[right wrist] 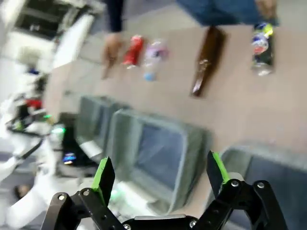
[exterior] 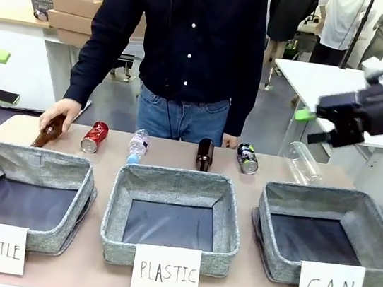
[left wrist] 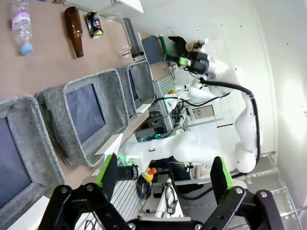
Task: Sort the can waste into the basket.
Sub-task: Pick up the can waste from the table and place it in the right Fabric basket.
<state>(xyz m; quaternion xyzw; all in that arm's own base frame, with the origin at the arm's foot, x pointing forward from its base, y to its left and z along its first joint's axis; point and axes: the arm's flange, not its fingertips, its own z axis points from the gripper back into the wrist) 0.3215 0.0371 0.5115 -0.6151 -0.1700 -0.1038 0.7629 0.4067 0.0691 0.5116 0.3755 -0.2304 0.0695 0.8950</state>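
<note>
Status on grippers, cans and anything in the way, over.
Left gripper and right gripper open, empty, away from the cans. Red can, black can lying in far row, neither in basket. Person's hand on bottle beside red can.

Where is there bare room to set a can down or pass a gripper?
Free: the dark floor of the grey fabric CAN bin and its two neighbours; the tabletop between the black metal can and the rightmost clear plastic bottle. Crowded: the far row of cans and bottles, a person's hand at its left end.
</note>
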